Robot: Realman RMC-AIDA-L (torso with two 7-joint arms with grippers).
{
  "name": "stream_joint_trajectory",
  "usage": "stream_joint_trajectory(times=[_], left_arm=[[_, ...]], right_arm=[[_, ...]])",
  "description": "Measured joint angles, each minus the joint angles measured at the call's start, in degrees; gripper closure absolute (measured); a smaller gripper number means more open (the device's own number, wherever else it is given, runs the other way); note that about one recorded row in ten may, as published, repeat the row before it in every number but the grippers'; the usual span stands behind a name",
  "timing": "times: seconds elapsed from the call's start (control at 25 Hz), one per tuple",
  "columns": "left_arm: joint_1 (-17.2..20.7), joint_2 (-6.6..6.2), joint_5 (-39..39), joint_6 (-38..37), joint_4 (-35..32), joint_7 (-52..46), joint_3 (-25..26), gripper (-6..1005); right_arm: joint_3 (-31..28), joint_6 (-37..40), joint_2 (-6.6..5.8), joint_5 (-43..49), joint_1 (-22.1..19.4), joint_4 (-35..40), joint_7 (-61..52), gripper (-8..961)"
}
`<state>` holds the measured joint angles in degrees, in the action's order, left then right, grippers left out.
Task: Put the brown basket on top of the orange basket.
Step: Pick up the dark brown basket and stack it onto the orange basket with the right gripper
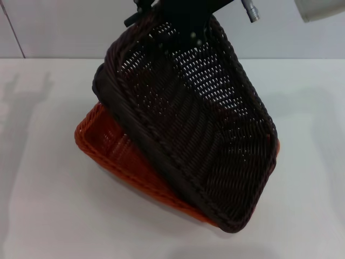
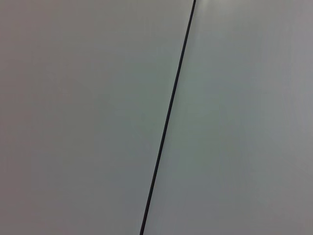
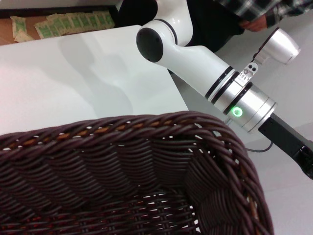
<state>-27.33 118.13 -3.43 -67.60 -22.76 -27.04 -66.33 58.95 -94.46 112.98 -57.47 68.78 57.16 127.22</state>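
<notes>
The brown basket (image 1: 199,124) hangs steeply tilted, its far rim raised and its near corner down on the near right part of the orange basket (image 1: 102,140). The orange basket lies flat on the white table (image 1: 43,205), and only its left part and near rim show. My right gripper (image 1: 178,21) is at the brown basket's raised far rim and is shut on it. The right wrist view looks down into the brown basket (image 3: 122,171). My left arm (image 3: 234,103) is held up beside the table, away from both baskets.
The left wrist view shows only a plain wall with a dark seam (image 2: 168,117). In the right wrist view, a person (image 3: 254,12) stands beyond the table and small green packets (image 3: 63,22) lie on a brown surface at the far edge.
</notes>
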Motion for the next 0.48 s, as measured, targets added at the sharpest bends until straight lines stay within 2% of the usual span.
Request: stream_joint_trajectory(times=[0.48], left_arm=[[0.01,-0.07,0.0,-0.09,0.27,-0.04,0.06,154]], right_arm=[[-0.78,2.96,2.06,-0.2,-0.68,2.85,-0.2,289]])
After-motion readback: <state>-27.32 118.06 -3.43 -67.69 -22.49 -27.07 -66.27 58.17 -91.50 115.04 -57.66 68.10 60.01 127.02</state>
